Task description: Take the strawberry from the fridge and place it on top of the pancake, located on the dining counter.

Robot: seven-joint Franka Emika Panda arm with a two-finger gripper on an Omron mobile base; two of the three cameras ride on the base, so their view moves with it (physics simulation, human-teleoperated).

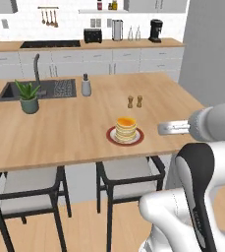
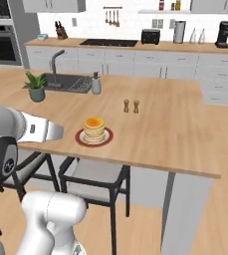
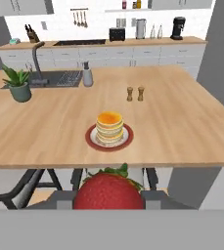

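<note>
Red glossy strawberry clamped in end effector, golden round pancake stack beyond

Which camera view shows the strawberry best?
The hand view: the strawberry sits large at the bottom, red with green leaves, held between the gripper's fingers, short of the pancake. In the left and right base views I cannot make out the strawberry itself.
</note>
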